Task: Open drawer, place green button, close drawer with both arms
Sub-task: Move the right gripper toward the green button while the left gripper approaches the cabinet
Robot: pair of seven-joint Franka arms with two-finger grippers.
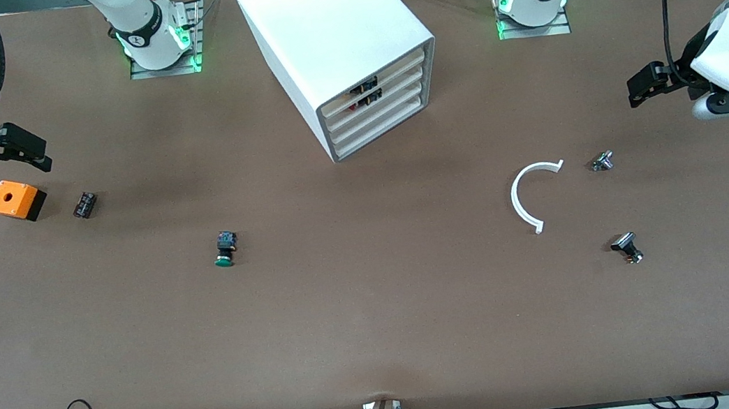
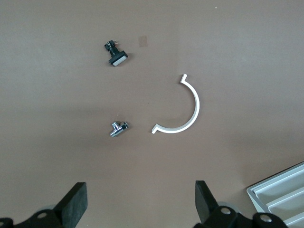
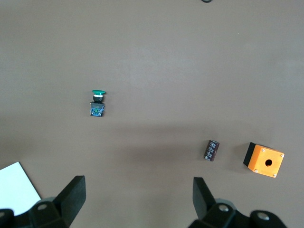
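Both grippers, left (image 2: 140,204) and right (image 3: 137,202), fingers wide, empty, apparently at table ends.

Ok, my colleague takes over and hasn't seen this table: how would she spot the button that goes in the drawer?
Start at the white cabinet and come toward the front camera, drifting toward the right arm's end. The button lies alone on the bare brown table. Its round green cap and black-and-blue body distinguish it from the orange box and the small dark cylinder.
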